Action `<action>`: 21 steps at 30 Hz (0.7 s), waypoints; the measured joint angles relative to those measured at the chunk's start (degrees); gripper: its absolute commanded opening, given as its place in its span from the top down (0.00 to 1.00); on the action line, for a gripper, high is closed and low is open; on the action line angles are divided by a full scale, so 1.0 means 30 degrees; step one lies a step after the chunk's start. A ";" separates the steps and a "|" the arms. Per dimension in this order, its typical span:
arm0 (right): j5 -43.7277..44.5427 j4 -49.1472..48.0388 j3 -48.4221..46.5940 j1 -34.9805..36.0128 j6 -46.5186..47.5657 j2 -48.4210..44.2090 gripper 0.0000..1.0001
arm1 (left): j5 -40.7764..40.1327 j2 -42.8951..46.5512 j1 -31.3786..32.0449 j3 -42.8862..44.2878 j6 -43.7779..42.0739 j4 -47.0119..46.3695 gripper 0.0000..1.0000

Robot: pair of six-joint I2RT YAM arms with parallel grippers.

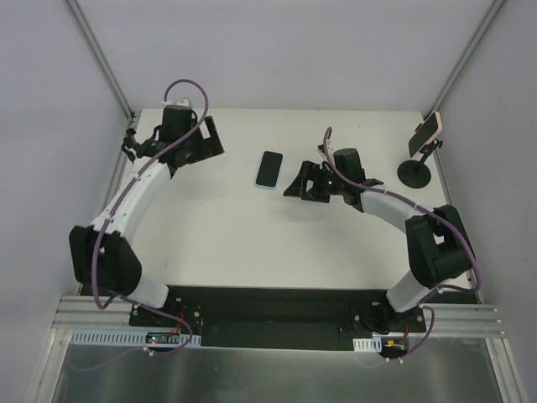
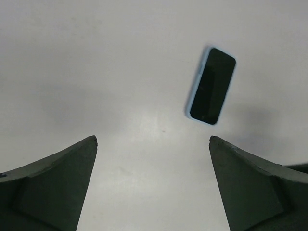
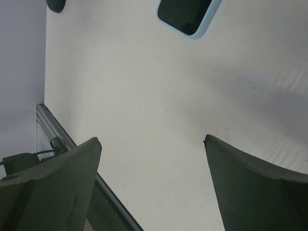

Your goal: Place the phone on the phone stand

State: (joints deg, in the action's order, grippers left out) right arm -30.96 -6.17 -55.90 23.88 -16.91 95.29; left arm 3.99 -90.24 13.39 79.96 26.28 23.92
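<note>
Phone flat on the table, right pincer beside it and spread

One phone (image 1: 270, 170) lies screen-up near the middle of the table (image 1: 252, 243), its long axis running roughly from near edge to far edge with a slight tilt. The right gripper (image 1: 295, 180) sits just to the phone's right, fingers wide apart and holding nothing, clearly the nearer arm. The left gripper (image 1: 214, 139) is also spread and empty, off to the phone's left and farther back. One phone stand (image 1: 417, 172) is at the far right of the table, well apart from the phone, so the carry would probably go rightward and back
</note>
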 measured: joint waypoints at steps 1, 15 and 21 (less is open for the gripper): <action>-0.0051 -0.0066 0.0372 0.0022 0.0087 -0.0663 0.09 | -0.1450 0.1224 -0.0131 -0.0474 -0.0175 0.0189 0.01; -0.0437 -0.0328 0.3184 0.0204 0.0444 -0.4721 0.08 | -0.5625 0.5020 -0.7541 -0.0933 0.1093 0.1880 0.01; -0.0386 -0.0270 0.3847 0.0153 0.0481 -0.6317 0.08 | -0.5020 0.0736 -0.8378 0.1341 0.1523 0.2164 0.13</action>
State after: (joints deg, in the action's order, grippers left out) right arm -32.12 -6.98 -44.36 24.34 -15.46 76.34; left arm -11.07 -88.03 -11.75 83.99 30.85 30.41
